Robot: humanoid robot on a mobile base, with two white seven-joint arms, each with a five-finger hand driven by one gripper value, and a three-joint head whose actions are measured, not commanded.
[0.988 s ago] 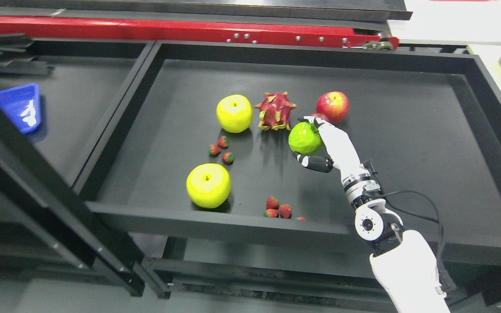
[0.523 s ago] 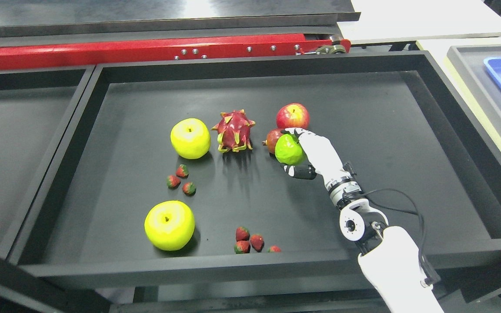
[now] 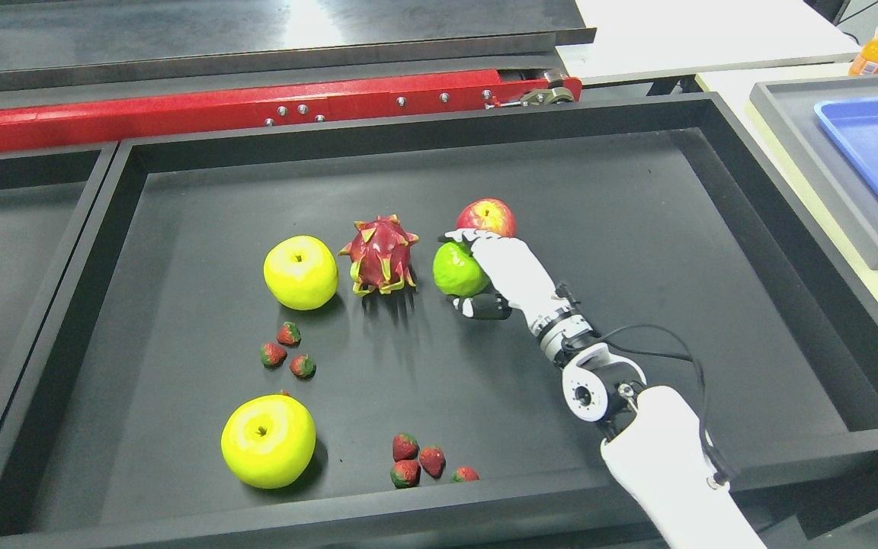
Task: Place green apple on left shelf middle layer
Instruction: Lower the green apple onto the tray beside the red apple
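My right hand (image 3: 477,274) comes in from the lower right and is shut on a green apple (image 3: 457,271). It holds the apple over the middle of a wide black tray (image 3: 736,175), between a dragon fruit (image 3: 379,255) and a red apple (image 3: 487,218). The thumb curls under the apple and the fingers wrap over its top. Whether the apple touches the tray floor is not clear. My left arm is out of view.
Two yellow apples (image 3: 300,271) (image 3: 268,440) and two groups of small strawberries (image 3: 287,352) (image 3: 427,464) lie in the tray. A red beam (image 3: 180,122) runs behind it. A blue tray (image 3: 877,156) and an orange bottle (image 3: 874,42) are at the right. A second black tray (image 3: 4,229) is at the left.
The camera has swung right, so the whole scene has shifted left and down. My right hand keeps its hold on the green apple and has come closer to the dragon fruit and red apple.
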